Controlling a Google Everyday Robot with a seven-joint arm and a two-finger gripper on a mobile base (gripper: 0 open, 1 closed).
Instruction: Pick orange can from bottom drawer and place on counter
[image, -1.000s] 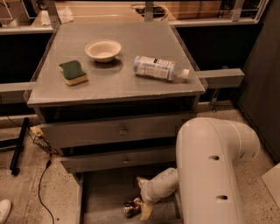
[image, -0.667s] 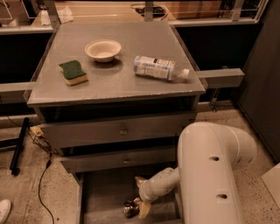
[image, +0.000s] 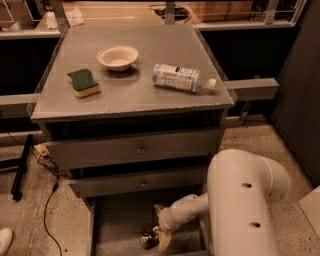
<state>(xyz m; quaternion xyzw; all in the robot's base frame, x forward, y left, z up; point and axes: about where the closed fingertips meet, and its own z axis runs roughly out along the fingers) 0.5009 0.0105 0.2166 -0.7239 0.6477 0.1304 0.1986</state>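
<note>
Down in the open bottom drawer (image: 120, 220), below the front edge of the bench (image: 135, 95), the gripper (image: 160, 226) reaches in from the right with its fingers (image: 164, 242) spread apart, the orange can (image: 148, 238) just beside the nearer one, seemingly touching it.

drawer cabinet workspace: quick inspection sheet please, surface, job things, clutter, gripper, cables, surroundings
surface: counter, grey, holds only clutter
job's things: orange can lies in the open bottom drawer, near its front; not on the counter yet
clutter: bowl, sponge, bottle on its side, all on the counter
gripper: gripper low inside the bottom drawer, right beside the orange can
cables: black cable on the floor, left side
surroundings: white robot arm fills the lower right
</note>
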